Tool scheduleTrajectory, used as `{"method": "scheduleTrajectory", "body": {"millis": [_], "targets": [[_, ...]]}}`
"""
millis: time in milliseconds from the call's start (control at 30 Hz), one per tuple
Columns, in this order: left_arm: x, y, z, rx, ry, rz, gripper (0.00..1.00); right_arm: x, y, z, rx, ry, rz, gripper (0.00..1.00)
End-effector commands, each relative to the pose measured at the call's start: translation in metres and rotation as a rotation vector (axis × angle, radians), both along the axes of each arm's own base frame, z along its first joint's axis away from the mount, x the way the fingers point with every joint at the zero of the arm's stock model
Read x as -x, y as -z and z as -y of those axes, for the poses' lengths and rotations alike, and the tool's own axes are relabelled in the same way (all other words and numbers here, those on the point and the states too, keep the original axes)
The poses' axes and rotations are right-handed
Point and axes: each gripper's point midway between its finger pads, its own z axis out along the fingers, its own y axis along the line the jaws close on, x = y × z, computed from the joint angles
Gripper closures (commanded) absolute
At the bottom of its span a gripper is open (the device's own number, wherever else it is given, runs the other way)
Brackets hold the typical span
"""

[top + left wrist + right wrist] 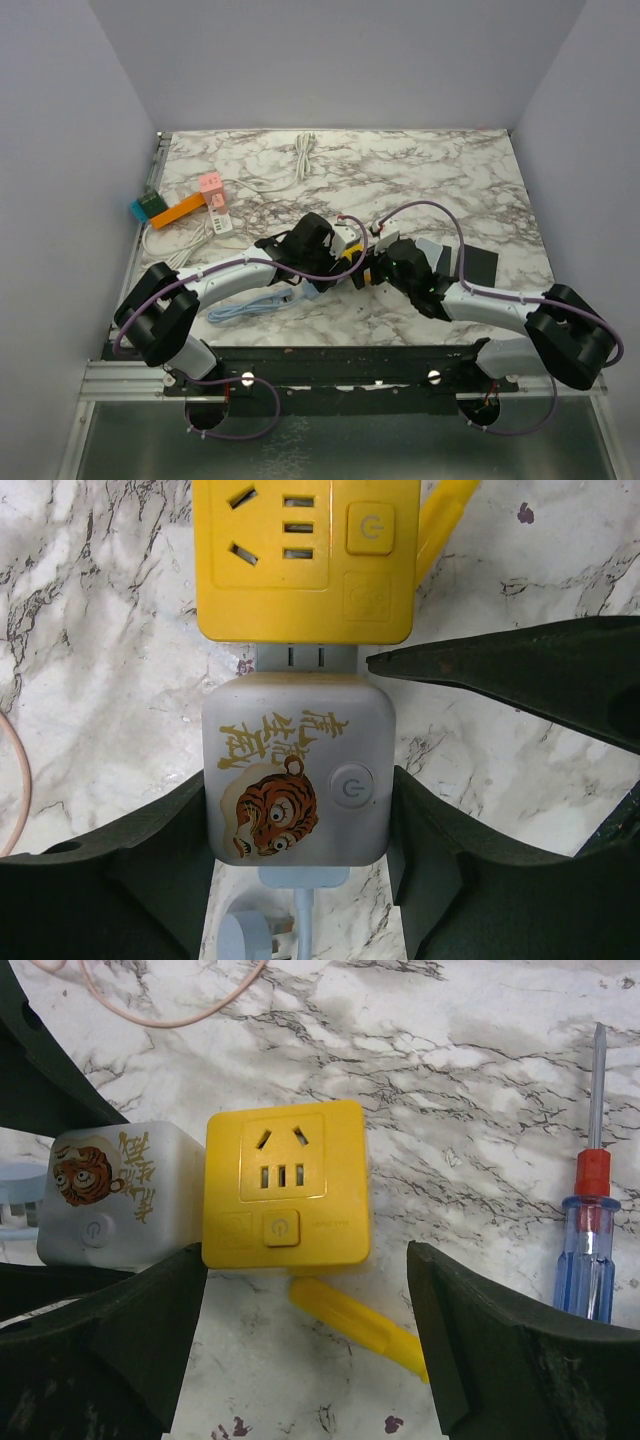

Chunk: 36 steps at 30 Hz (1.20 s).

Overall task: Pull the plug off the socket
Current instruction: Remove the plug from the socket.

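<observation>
A grey-white cube plug with a tiger sticker is joined end to end with the yellow cube socket; a short grey neck shows between them. My left gripper is shut on the plug, one finger against each side. My right gripper stands open astride the near end of the socket. Its left finger is at the socket's corner, its right finger well clear. From above, both grippers meet mid-table and hide the cubes almost wholly.
A red and blue screwdriver lies right of the socket. A yellow rod lies between the right fingers. A light-blue cable, a black mat, an orange and pink power strip and a white cord lie around.
</observation>
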Motion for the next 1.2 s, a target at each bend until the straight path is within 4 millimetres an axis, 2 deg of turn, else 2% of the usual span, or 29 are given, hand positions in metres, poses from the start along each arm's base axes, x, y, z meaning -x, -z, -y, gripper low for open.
{"method": "scheduleTrajectory", "body": {"millis": [0,433,733,867,1000,1167], "targets": [[-0.002,0.003,0.002,0.006,0.012,-0.002,0.72,-0.006,-0.002,-0.001,-0.016,0.031,0.048,0.14],[-0.001,0.002,0.003,0.010,0.019,-0.003,0.80,-0.010,0.003,-0.005,-0.005,0.033,0.060,0.19],[-0.001,0.002,0.003,0.009,0.018,-0.001,0.84,-0.009,0.010,-0.008,-0.008,0.039,0.049,0.27],[-0.002,0.000,0.001,0.004,0.016,0.011,0.86,-0.010,0.012,-0.003,-0.004,0.068,0.051,0.39],[-0.002,0.000,0.000,0.005,0.017,0.013,0.88,-0.010,0.010,0.004,-0.023,0.106,0.059,0.67],[-0.001,0.002,0.001,0.002,0.021,0.005,0.95,-0.014,0.011,0.011,-0.006,0.163,0.051,0.87]]}}
